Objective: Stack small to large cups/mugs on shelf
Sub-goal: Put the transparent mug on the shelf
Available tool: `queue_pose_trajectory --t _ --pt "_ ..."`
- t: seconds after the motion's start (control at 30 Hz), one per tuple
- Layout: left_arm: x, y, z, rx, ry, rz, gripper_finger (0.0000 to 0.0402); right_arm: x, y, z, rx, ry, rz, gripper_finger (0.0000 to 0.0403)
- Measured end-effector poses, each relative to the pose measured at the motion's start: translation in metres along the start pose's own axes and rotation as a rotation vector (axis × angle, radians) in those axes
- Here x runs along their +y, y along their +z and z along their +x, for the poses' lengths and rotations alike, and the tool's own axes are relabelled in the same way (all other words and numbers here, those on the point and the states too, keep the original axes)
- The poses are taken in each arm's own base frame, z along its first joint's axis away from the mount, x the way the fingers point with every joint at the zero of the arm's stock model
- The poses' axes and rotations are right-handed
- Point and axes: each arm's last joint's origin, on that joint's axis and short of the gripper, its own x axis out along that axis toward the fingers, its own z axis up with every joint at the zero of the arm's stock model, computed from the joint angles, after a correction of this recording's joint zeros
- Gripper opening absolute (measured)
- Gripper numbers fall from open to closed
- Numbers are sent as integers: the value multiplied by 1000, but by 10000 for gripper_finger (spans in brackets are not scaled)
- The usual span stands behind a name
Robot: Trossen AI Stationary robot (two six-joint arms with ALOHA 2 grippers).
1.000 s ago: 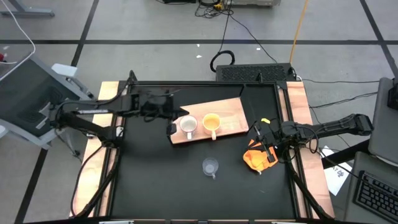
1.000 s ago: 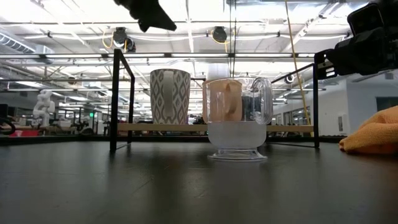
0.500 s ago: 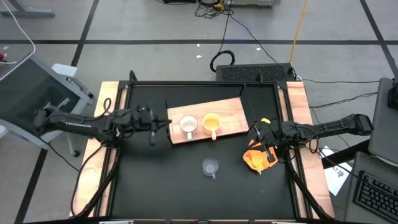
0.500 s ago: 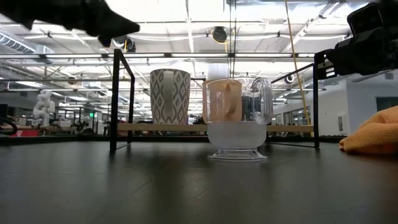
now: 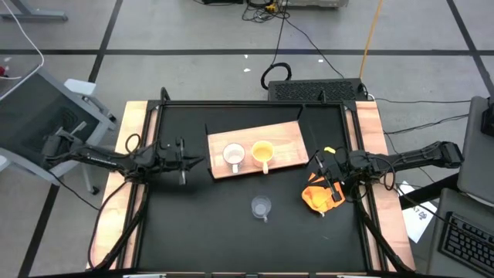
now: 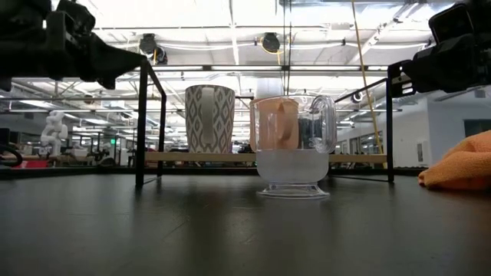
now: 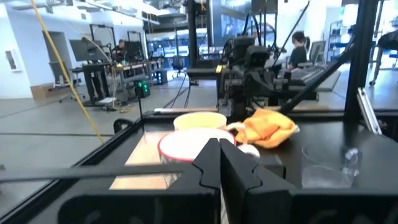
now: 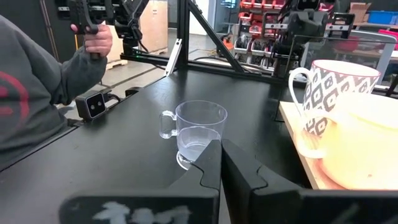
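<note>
Cups: white mug [image 5: 233, 157] and yellow-orange mug [image 5: 262, 152] stand side by side on the shelf [image 5: 289, 137], white one at 9 o'clock of the yellow one, both upright near the board's 6 o'clock edge. Glass cup [image 5: 261, 207] stands alone on the black table [image 5: 201, 224], at 6 o'clock from the shelf, well apart from it, upright, handle visible in the right wrist view [image 8: 200, 132].

Shelf lies slightly skewed around table centre, toward 12 o'clock.

Left gripper [image 5: 199, 161] hovers at 9 o'clock of the shelf, just beside its edge, fingers pressed together, holding nothing. In the left wrist view its fingers [image 7: 208, 163] point at both mugs.

Right gripper [image 5: 317, 163] sits at 3 o'clock of the shelf, jaws together, empty, just over the orange cloth [image 5: 319, 196].

A person's hand [image 8: 93, 38] and grey sleeve show beyond the table in the right wrist view.
</note>
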Motion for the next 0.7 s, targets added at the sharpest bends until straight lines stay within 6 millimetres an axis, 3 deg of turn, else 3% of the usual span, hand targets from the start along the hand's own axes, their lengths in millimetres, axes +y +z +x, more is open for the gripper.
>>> queue_pose_trajectory --t 0.37,0.7 --pt "-1 -1 0 3 -34 36 0 0 0 0 0 0 -30 0" --pt "-7 17 -3 -182 -106 121 0 0 4 0 -44 -4 -46 0"
